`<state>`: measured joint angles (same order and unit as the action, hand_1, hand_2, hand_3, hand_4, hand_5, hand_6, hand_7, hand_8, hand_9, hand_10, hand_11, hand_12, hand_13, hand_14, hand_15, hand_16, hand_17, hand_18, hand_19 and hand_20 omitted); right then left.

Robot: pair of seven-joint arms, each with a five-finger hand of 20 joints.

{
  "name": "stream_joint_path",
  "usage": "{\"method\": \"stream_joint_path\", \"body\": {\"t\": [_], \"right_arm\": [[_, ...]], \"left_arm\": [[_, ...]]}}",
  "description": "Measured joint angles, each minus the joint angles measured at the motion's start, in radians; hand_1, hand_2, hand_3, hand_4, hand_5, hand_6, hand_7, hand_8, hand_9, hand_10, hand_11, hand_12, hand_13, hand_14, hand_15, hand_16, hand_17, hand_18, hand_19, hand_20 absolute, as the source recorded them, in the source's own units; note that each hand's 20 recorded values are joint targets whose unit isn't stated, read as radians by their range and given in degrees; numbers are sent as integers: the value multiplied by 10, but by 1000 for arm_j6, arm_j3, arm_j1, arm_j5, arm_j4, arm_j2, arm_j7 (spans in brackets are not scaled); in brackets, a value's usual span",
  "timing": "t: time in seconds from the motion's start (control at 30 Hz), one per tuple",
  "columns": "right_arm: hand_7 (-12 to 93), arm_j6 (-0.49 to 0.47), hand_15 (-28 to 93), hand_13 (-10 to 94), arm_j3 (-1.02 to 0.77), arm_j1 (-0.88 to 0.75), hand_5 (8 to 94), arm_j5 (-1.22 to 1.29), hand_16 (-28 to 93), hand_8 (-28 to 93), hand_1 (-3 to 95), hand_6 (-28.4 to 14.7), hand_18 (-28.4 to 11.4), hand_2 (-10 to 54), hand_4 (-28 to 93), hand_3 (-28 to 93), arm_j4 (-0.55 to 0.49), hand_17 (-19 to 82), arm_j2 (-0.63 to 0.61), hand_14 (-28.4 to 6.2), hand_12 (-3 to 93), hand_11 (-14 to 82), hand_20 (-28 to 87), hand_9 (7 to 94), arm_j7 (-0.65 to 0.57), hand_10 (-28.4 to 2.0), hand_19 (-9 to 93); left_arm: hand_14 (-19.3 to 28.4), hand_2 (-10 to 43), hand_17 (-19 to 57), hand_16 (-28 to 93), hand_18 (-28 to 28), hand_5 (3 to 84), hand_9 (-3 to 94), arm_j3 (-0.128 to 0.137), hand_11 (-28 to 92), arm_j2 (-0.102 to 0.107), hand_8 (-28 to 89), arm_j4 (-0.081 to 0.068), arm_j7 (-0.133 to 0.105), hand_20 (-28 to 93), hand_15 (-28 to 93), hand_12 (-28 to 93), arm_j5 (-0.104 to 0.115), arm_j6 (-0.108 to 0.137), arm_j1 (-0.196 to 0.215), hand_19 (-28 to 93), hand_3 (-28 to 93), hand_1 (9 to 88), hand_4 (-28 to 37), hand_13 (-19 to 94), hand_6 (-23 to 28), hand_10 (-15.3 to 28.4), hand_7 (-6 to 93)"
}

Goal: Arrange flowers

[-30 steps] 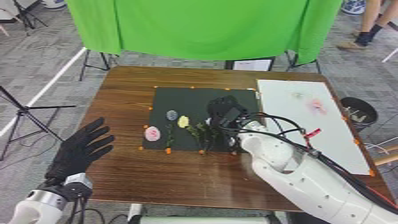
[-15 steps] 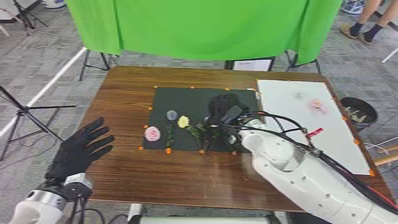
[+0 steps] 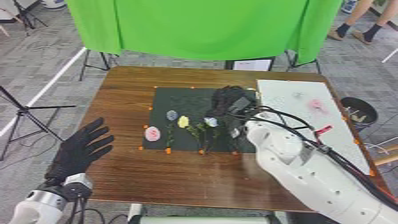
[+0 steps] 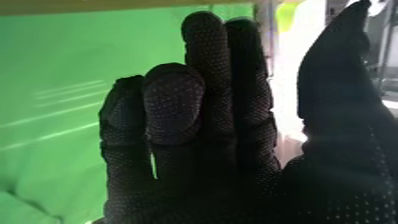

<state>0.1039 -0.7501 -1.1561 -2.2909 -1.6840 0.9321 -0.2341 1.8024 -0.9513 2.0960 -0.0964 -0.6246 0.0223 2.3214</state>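
Lying across the dark mat [image 3: 182, 94] on the table [image 3: 160, 180] are a pink flower [image 3: 152, 133], a blue-grey flower [image 3: 171, 115], a yellow flower [image 3: 183, 121] and a whitish flower [image 3: 210, 121]. The right hand [image 3: 228, 98] is over the mat's far right part, its fingers mostly straight and close together, the thumb apart. The left hand [image 3: 78, 152] is at the table's left edge, fingers spread.

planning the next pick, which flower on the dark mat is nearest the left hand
The pink flower by the left edge of the dark mat; the grey-blue, yellow and whitish ones lie farther right
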Motion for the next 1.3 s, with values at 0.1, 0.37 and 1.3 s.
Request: {"method": "stream_joint_path", "body": {"t": [0.1, 0.37, 1.3], "right_arm": [[393, -21, 746, 512, -47, -10, 415, 11, 292, -187, 260, -2, -198, -95, -282, 903, -23, 214, -19, -83, 241, 323, 504, 481, -69, -102, 753], [338, -247, 746, 316, -200, -11, 212, 107, 200, -154, 249, -54, -202, -95, -283, 899, -5, 147, -129, -123, 239, 218, 500, 247, -329, -156, 734], [465, 34, 666, 765, -217, -72, 715, 34, 318, -16, 496, 40, -178, -94, -283, 818, 271, 298, -235, -23, 446, 117, 495, 907, -353, -29, 774]], "left_arm": [[166, 4, -99, -9, 203, 278, 239, 0, 204, 0, -111, 0, -1, 108, 340, 170, 0, 0, 2, 401, 709, 258, -283, 177, 44, 119, 198], [166, 4, -99, -9, 203, 277, 239, 9, 204, 0, -111, 2, -1, 108, 340, 170, 0, 0, 17, 401, 712, 258, -283, 178, 44, 120, 199], [165, 8, -99, -9, 203, 278, 240, 12, 204, -2, -111, 3, -2, 108, 339, 170, 0, 1, 20, 400, 711, 260, -283, 179, 45, 119, 199]]}}
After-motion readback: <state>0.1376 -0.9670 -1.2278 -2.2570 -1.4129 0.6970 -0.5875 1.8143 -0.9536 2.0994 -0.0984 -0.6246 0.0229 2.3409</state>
